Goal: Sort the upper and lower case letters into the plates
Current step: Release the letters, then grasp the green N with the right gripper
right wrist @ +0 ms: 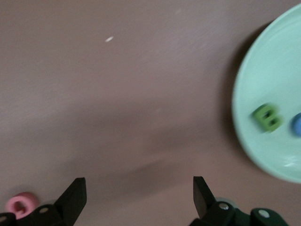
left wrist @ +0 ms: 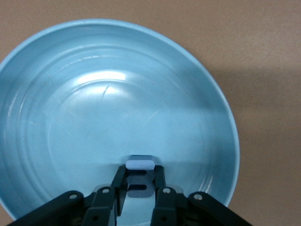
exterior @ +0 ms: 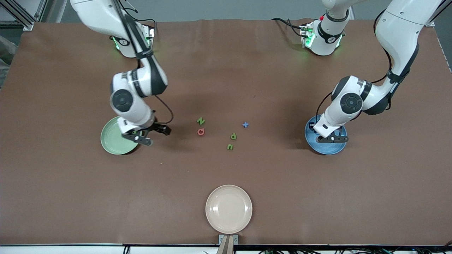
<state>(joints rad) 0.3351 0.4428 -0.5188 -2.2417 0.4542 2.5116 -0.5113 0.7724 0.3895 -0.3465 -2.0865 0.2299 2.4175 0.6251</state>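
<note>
Your left gripper (left wrist: 136, 186) hangs low over the blue plate (exterior: 312, 141), jaws narrow around a small blue letter (left wrist: 138, 181), which looks like the E; whether the pads have begun to loosen you cannot tell. Your right gripper (right wrist: 136, 200) stands with its jaws wide and empty, over the bare surface just beside the green plate (exterior: 111, 139), on the side toward the loose letters.

Risks from here, as a judgement: if the left jaws part while the piece clings to one pad, it may drop crooked or ride up with the gripper when you lift. The plate is shallow, so a piece let go near the rim could bounce out. On the right, the loose letters are tiny and lie close in pairs; a wide descent on one may nudge its neighbour.

In the green plate lie a green B (right wrist: 267, 117) and a blue piece (right wrist: 296, 125) cut off by the view's edge. Near the middle of the surface wait the green N (exterior: 201, 121) with the pink Q (exterior: 201, 132) just nearer the front edge, the blue cross (exterior: 245, 124), and the green p (exterior: 233, 135) and u (exterior: 230, 146). A cream plate (exterior: 229, 209) sits at the front edge.
</note>
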